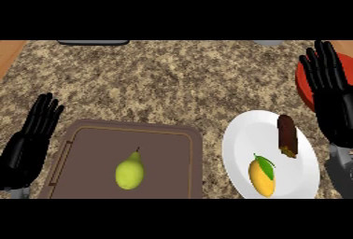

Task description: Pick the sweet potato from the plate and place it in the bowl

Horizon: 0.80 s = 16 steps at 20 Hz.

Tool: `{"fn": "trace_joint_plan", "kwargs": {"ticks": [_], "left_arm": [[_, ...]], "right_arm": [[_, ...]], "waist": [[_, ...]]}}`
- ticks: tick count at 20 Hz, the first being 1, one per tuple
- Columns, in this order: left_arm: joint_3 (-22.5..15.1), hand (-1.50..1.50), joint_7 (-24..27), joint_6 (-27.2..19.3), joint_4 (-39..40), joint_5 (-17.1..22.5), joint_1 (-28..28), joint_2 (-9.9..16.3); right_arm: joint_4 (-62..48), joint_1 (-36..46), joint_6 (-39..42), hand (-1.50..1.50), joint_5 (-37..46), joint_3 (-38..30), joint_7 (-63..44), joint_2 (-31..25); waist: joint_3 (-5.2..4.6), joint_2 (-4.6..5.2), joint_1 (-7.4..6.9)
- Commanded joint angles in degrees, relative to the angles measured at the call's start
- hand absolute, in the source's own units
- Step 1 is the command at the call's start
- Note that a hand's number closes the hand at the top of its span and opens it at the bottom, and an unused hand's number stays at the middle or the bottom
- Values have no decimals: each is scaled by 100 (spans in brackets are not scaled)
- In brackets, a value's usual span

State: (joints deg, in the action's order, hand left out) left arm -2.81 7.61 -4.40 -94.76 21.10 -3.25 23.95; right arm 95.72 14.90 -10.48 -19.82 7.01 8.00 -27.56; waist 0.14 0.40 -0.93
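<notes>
Untouched, the dark sweet potato (286, 135) lies on the white plate (241, 140) at lower right, beside a mango (262, 175). Right robot hand (329, 93) spreads straight-fingered over the red bowl (302, 84); left robot hand (31, 140) rests open at left.

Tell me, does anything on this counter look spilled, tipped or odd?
Nothing stands out. The sweet potato and a mango lie on the white plate, a pear on the brown tray. The red bowl is mostly hidden behind the right hand.
</notes>
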Motion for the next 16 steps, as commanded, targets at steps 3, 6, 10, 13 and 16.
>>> {"fn": "trace_joint_plan", "kwargs": {"ticks": [3, 6, 10, 13, 16], "left_arm": [[-538, 0, -511, -49, 70, -134, 250, -306], [-761, 0, -686, 81, 0, -12, 164, -408], [-885, 0, -977, 118, 153, 187, 334, -588], [-1261, 0, -1259, 37, 323, -31, 750, -835], [-1185, 0, -1285, 129, 288, 87, 776, -834]], "right_arm": [[-169, -661, -956, 150, 1218, 182, -409, -246], [-346, -1157, -1614, 150, 1972, -76, -1116, -920], [-640, -1523, -3350, -150, 2671, -649, -1600, -575], [6, -1947, -3624, -150, 3924, 601, -1835, -281], [280, -2154, -3300, -150, 4912, 1055, -2899, -705]], "waist": [[-21, -44, 276], [-52, -84, 592], [-47, -64, 697], [-36, -45, 312], [-59, -55, 251]]}}
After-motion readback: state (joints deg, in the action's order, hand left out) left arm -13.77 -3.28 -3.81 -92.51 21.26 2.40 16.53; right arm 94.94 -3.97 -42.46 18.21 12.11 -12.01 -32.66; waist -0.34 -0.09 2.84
